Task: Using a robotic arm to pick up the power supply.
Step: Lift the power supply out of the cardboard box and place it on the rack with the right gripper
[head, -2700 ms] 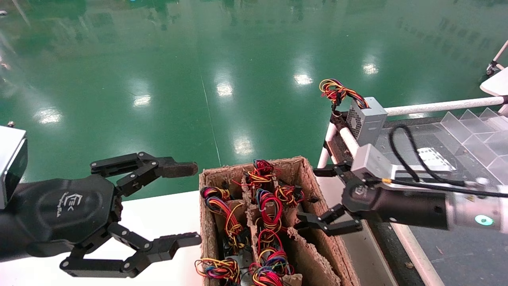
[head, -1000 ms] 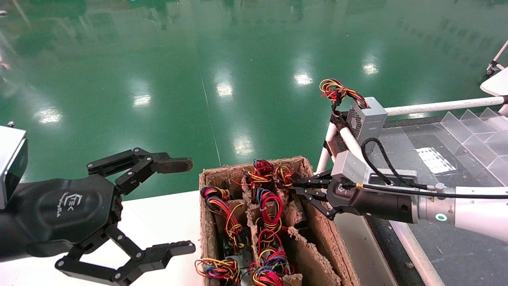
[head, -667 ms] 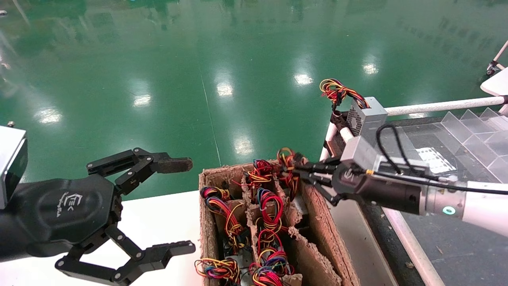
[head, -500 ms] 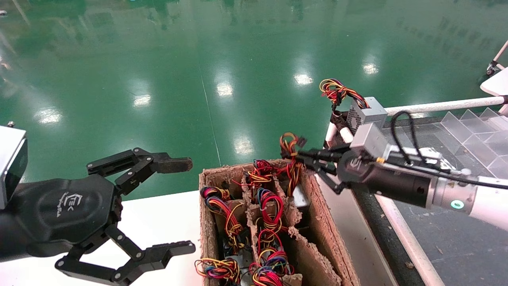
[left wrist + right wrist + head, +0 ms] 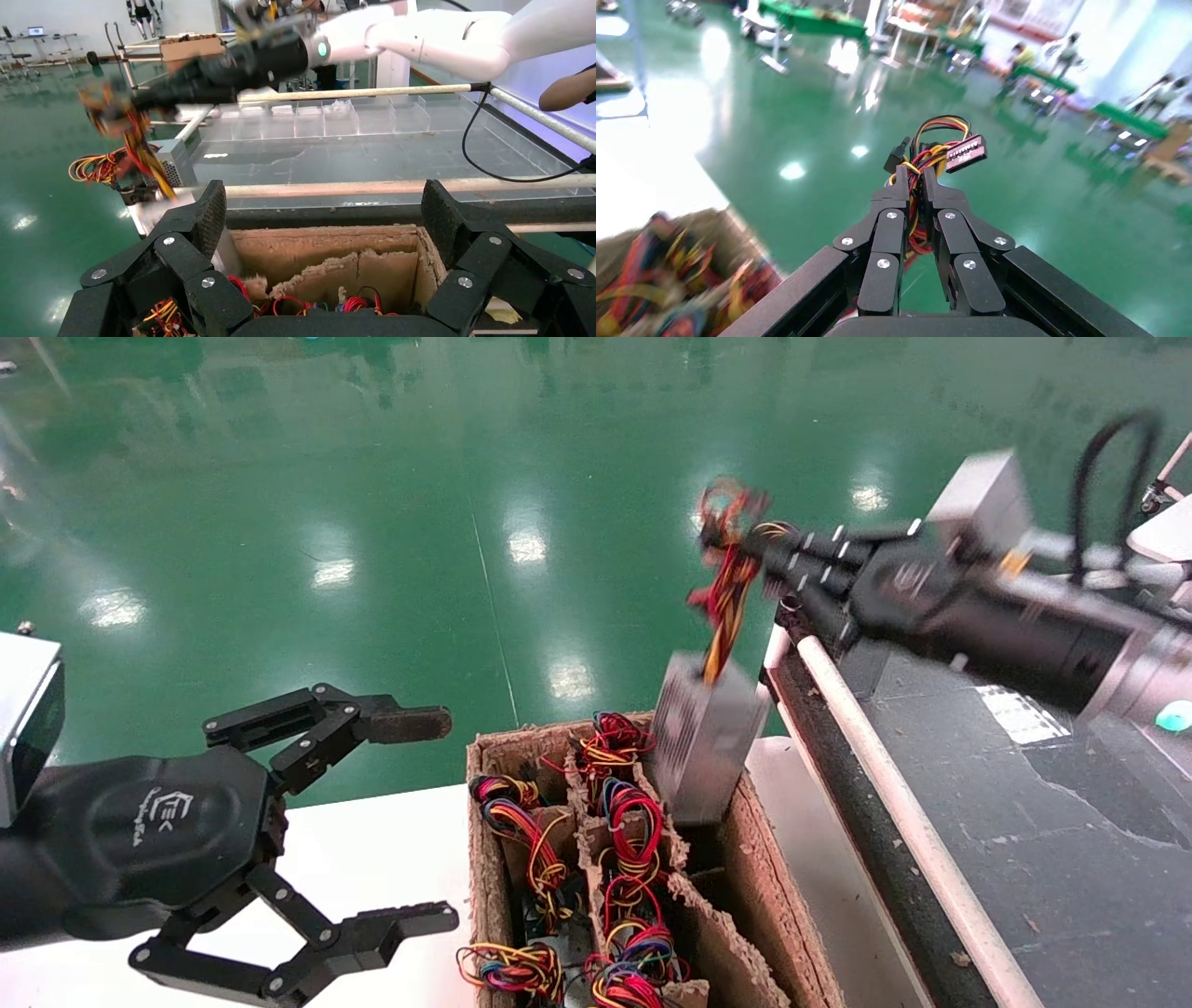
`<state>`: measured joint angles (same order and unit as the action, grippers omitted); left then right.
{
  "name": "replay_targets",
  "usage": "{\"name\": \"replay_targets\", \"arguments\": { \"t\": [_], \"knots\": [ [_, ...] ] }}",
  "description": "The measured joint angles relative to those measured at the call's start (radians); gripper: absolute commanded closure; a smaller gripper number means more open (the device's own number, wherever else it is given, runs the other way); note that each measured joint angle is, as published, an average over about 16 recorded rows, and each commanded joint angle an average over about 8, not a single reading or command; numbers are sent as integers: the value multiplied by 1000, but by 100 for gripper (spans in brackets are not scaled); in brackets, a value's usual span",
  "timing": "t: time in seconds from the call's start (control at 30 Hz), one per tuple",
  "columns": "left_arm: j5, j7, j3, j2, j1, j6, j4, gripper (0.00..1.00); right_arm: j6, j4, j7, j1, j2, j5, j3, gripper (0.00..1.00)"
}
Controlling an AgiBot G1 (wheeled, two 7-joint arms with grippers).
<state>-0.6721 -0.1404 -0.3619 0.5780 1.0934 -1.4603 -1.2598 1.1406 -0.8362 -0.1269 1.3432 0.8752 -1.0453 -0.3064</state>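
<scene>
Now lifted out of the cardboard box [image 5: 745, 859]: power supply [image 5: 705, 750], hanging long axis near vertical, wires [image 5: 726, 589] up, pinched in right end effector [image 5: 756, 553]; left end effector [image 5: 410, 822] parked, spread wide.

A: What's the right arm built like?
B: A black cylindrical robotic arm [image 5: 1015, 617] running into a white sleeve with a lit green ring, a silver wrist block and a looping black cable on top.
A: And its gripper?
B: The black scissor-link right gripper [image 5: 914, 184] has silver screw heads.
A: The other?
B: The twin black left gripper [image 5: 442, 817] has a white logo and a worn brownish fingertip pad.
</scene>
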Motion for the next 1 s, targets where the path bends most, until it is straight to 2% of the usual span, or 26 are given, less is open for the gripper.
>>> {"name": "replay_targets", "arguments": {
  "t": [0.23, 0.47, 1.0],
  "knots": [
    [0, 0, 0, 0, 0, 0, 0, 0, -22, 23, 20, 89, -19, 13, 27, 100],
    [0, 0, 0, 0, 0, 0, 0, 0, -30, 100, 11, 197, -47, 1, 41, 100],
    [0, 0, 0, 0, 0, 0, 0, 0, -17, 420, -111, 420, -162, -100, 29, 100]
  ]
}}
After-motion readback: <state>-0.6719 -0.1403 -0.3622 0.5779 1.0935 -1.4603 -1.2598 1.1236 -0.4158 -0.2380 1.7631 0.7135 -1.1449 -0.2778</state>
